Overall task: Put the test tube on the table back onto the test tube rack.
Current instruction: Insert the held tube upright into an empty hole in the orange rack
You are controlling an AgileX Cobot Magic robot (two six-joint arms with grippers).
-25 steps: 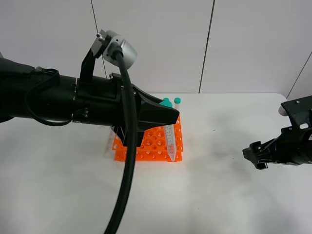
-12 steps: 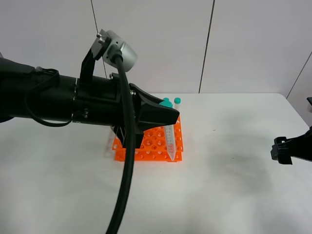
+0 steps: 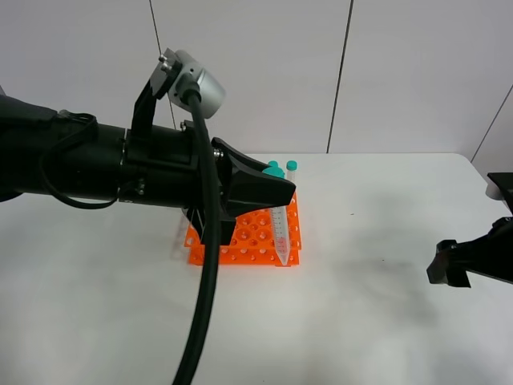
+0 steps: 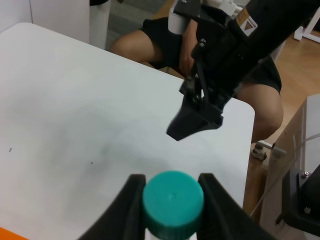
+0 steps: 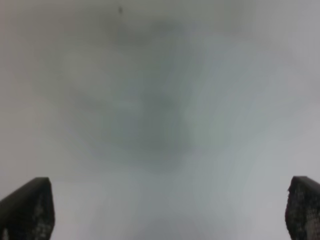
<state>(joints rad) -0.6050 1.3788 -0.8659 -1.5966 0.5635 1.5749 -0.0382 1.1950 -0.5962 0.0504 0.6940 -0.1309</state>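
Tube (image 3: 280,233) hangs cap-clenched in left pincer (image 4: 172,197), right pincer (image 5: 166,207) released; tip's at rack (image 3: 250,239) edge, might miss a hole.

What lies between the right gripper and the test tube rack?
Only bare white table with faint tiny specks, seen in the exterior high view, separates the right gripper from the test tube rack.

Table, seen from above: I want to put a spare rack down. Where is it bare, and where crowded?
Bare: the table between the test tube rack and the right tool, and the near strip in front of the rack. Crowded: the rack's right front corner, where the left tool holds a test tube.
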